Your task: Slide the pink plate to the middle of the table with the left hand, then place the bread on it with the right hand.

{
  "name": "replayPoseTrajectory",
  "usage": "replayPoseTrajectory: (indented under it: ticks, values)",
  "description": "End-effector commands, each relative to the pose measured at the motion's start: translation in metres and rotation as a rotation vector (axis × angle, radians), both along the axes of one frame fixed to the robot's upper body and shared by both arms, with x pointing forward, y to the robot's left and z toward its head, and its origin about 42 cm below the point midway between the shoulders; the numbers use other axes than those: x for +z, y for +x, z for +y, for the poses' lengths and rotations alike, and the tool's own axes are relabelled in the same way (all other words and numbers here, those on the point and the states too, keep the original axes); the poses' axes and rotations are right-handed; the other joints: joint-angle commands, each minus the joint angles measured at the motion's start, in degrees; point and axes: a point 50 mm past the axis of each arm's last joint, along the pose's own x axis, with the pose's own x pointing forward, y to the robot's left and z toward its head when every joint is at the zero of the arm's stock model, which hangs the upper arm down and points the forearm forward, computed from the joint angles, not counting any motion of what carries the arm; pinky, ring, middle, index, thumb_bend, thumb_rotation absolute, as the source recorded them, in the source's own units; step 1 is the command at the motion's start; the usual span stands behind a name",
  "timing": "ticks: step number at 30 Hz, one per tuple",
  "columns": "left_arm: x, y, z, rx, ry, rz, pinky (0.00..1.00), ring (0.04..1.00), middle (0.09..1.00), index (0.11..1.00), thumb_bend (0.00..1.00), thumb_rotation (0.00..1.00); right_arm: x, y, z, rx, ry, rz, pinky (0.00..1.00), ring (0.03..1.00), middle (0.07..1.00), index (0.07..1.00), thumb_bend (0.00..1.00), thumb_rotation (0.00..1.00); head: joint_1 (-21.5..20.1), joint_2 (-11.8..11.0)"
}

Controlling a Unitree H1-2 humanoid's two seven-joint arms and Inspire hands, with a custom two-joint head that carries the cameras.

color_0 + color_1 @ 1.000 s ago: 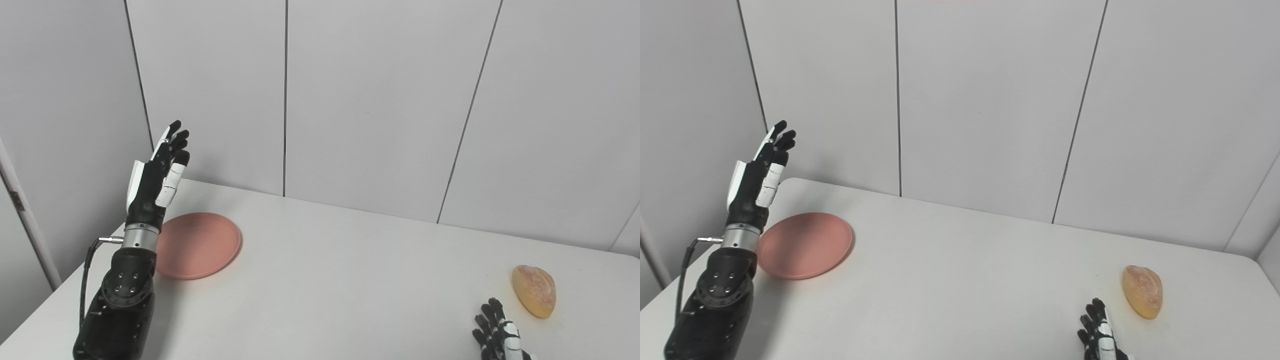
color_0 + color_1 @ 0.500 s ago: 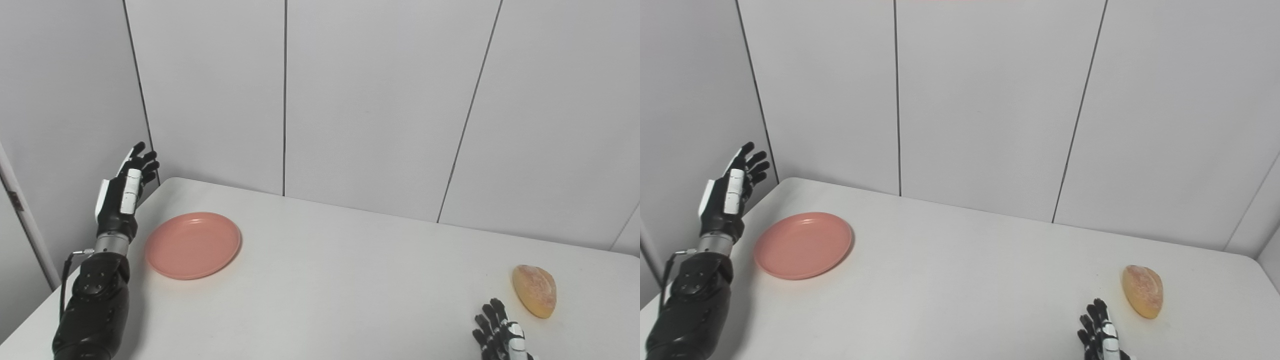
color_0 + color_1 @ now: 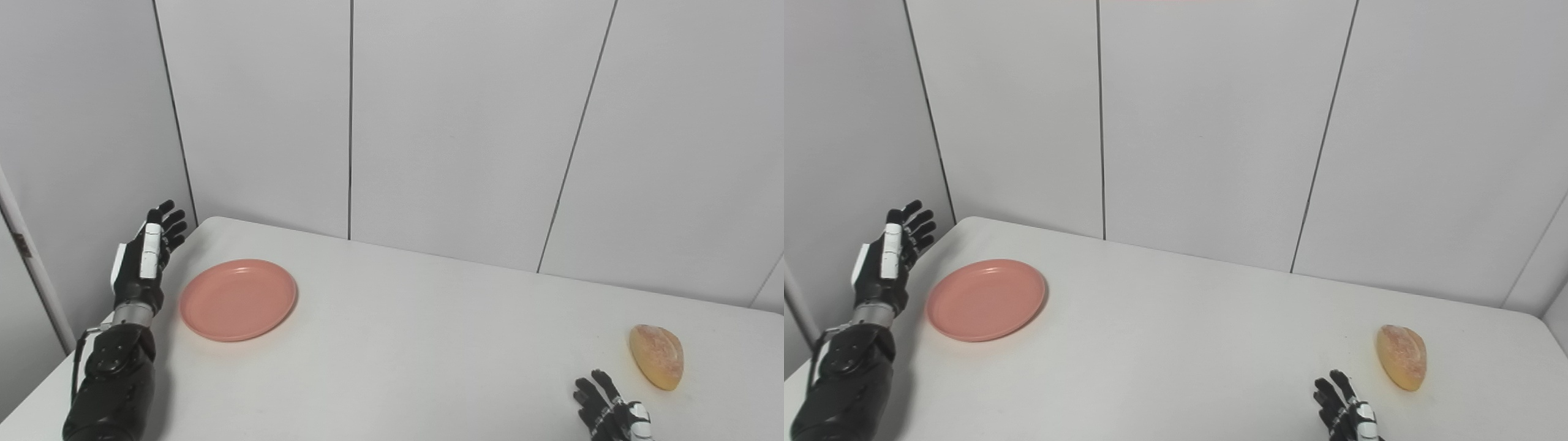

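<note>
A big white table point(image 3: 429, 343) fills the lower part of the frame. Behind it, across the top, stand plain grey wall panels point(image 3: 465, 122) with thin dark lines point(image 3: 350, 116) between them. The light is soft and even.

One pink plate point(image 3: 238, 299) and one bread roll point(image 3: 656, 356) lie on a single white table point(image 3: 429, 343). Two robot hands are in view: one left hand point(image 3: 144, 257) and one right hand point(image 3: 609, 413). Behind the table, the wall shows five grey panels divided by four dark seams.
</note>
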Motion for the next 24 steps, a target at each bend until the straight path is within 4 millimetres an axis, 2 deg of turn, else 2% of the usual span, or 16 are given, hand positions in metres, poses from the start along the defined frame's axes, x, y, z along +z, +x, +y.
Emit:
replayPoseTrajectory:
  ticks: [1,3,4,6,10,12,14,20,24]
  values:
    - [0.022,0.005,0.013,0.033,0.035,-0.067,0.86,0.852,0.852,0.899,0.85,0.93,-0.007,-0.005,-0.005,-0.007,0.004,0.064,0.97,0.903,0.865,0.86,0.71,0.96,-0.1,0.4]
    - [0.011,0.002,0.015,0.039,0.024,-0.029,0.85,0.84,0.833,0.862,0.89,0.89,-0.007,-0.005,-0.007,-0.011,0.004,0.062,0.96,0.895,0.857,0.841,0.72,0.95,-0.1,0.5]
    - [0.007,0.001,0.016,0.036,0.028,-0.007,0.9,0.875,0.855,0.881,0.89,0.95,-0.006,-0.006,-0.007,-0.012,0.004,0.062,0.96,0.893,0.848,0.819,0.71,0.96,-0.1,0.5]
    - [-0.002,-0.003,0.018,0.033,0.055,0.036,0.92,0.893,0.874,0.902,0.86,0.98,-0.005,-0.008,-0.009,-0.017,0.004,0.058,0.95,0.889,0.84,0.795,0.71,0.97,-0.2,0.8]
    - [-0.012,-0.008,0.021,0.053,0.078,0.073,0.94,0.912,0.891,0.928,0.85,1.0,-0.003,-0.011,-0.012,-0.036,0.007,0.05,0.93,0.871,0.816,0.756,0.72,0.97,-0.3,1.4]
    - [-0.015,-0.009,0.022,0.058,0.084,0.078,0.95,0.909,0.898,0.932,0.88,1.0,-0.001,-0.012,-0.014,-0.043,0.004,0.046,0.91,0.861,0.808,0.734,0.73,0.96,-0.4,1.6]
    - [-0.019,-0.011,0.021,0.042,0.049,0.075,0.96,0.905,0.91,0.947,0.91,1.0,0.001,-0.014,-0.015,-0.05,0.007,0.049,0.9,0.856,0.802,0.719,0.74,0.96,-0.9,2.0]
    - [-0.03,-0.012,0.013,0.033,-0.051,0.075,0.94,0.89,0.884,0.938,0.87,1.0,0.004,-0.019,-0.017,-0.053,0.0,0.052,0.9,0.861,0.801,0.687,0.72,0.96,-1.3,2.4]
    - [-0.038,-0.01,0.005,0.021,-0.077,0.097,0.94,0.916,0.924,0.963,0.91,1.0,0.006,-0.021,-0.016,-0.051,0.001,0.059,0.89,0.845,0.782,0.687,0.72,0.96,-1.3,2.6]
